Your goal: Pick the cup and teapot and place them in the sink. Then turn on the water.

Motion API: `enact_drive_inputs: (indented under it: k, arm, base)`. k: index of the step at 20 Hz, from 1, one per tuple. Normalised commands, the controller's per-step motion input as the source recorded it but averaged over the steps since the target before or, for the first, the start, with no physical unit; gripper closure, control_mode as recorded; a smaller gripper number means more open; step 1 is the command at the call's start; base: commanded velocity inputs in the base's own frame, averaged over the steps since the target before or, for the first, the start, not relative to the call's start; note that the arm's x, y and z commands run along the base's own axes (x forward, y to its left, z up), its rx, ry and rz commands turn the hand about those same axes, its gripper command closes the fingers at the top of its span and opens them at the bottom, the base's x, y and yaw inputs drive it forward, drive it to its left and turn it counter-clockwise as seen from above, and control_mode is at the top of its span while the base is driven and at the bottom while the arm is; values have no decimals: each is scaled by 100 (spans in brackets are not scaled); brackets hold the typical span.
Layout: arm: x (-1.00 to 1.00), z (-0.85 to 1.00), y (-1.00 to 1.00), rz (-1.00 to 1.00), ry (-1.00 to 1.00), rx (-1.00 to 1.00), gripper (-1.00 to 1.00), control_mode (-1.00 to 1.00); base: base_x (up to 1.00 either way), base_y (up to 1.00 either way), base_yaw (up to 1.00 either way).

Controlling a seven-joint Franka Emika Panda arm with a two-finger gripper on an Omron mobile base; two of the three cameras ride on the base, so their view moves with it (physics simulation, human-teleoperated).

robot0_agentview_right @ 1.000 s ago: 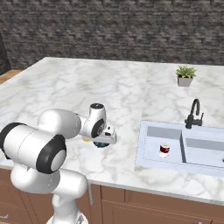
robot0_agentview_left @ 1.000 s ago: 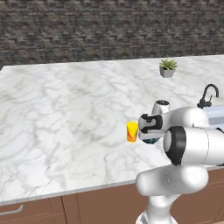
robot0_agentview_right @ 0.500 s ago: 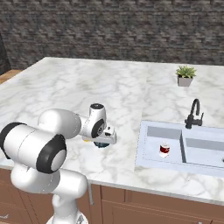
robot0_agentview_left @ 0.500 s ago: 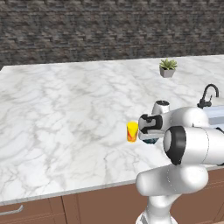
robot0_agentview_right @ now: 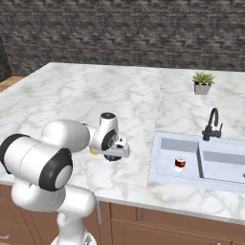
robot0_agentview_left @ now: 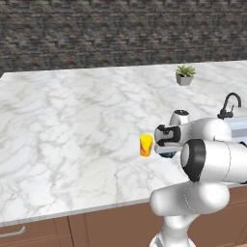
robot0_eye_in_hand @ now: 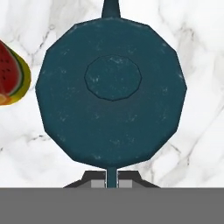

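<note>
- Small round dark teal teapot (robot0_eye_in_hand: 111, 89) sits on the white marble counter (robot0_agentview_left: 72, 120), directly under the hand; seen from above, its lid disc is centred and its thin dark handle runs down to the bottom edge.
- In the left base view the teapot (robot0_agentview_left: 167, 153) is just a dark sliver under the wrist; same in the right base view (robot0_agentview_right: 113, 157).
- Two-finger gripper (robot0_eye_in_hand: 112, 180) is low over the teapot, with the fingertips (robot0_eye_in_hand: 97, 178) at the handle's near end. Can't tell whether the claw is apart or clamped: the tips are mostly hidden.
- Small yellow cylindrical cup with an orange-red patch (robot0_agentview_left: 145, 145) stands upright just beside the teapot, on its far side from the sink. The hand view shows it at the left edge (robot0_eye_in_hand: 13, 81), close to the teapot but with a gap of marble between them.
- Pale grey-white rectangular sink (robot0_agentview_right: 165, 170) is set into the counter to the robot's right, well apart from the teapot, with bare marble in between.
- Small red-and-white can (robot0_agentview_right: 180, 163) stands in the nearer sink basin.
- Slim black curved faucet (robot0_agentview_right: 212, 125) stands at the sink's back rim.
- Small potted green plant in a grey pot (robot0_agentview_right: 203, 83) is further back, behind the faucet.
- Teapot and cup are near the counter's front edge; wide open marble to the left and behind.
</note>
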Motion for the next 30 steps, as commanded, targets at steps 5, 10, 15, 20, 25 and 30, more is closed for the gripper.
enact_drive_inputs:
  k: [5,10,15,20,25,30]
  arm:
    - [0,4,-26,0,0,0,100,-100]
    - [0,0,-28,0,0,0,100,-100]
    - [1,4,-28,0,0,0,100,-100]
    - [2,1,-27,0,0,0,100,-100]
    - [10,0,-25,-1,0,0,100,-100]
    - [15,0,-25,-1,0,0,100,-100]
  base:
    - [0,0,0]
    - [0,0,0]
    - [0,0,0]
    - [0,0,0]
    - [0,0,0]
    - [0,0,0]
